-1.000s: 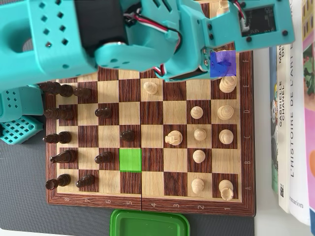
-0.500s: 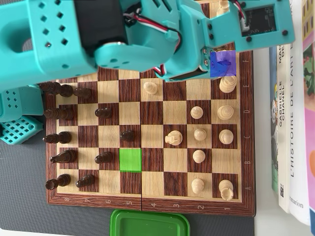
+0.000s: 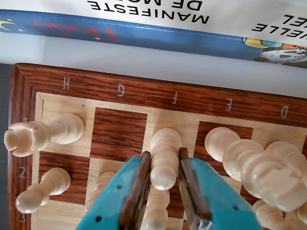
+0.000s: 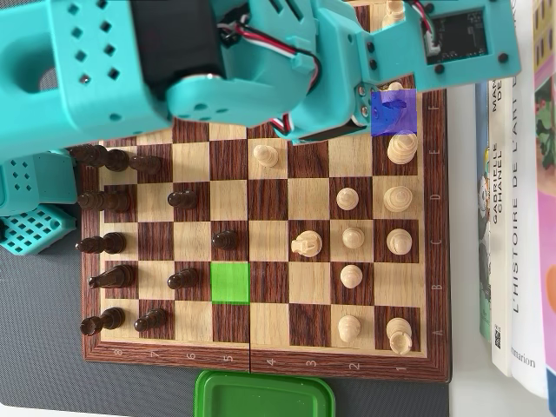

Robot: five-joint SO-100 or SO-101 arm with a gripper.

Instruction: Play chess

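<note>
Teal fingers of the gripper [image 3: 163, 184] enter the wrist view from the bottom edge, their brown pads [image 3: 139, 184] closed on a cream bishop [image 3: 164, 158] that stands on the light square under the letter F. To its left, a cream rook [image 3: 41, 134] stands on the corner square below H, with a cream pawn [image 3: 42, 189] nearer the camera. Farther right, several cream pieces [image 3: 244, 160] crowd together. Books [image 3: 153, 19] lie beyond the chessboard's far border [image 3: 144, 88].

Seen from overhead, the teal arm [image 4: 217, 61] covers the chessboard [image 4: 261, 252] along its top edge. A blue-tinted square [image 4: 393, 113] sits at the top right; a green-tinted square [image 4: 230, 283] lies lower centre. Dark pieces [image 4: 109, 200] line the left side, cream pieces [image 4: 373, 243] the right. A green lid [image 4: 263, 395] rests just below the board.
</note>
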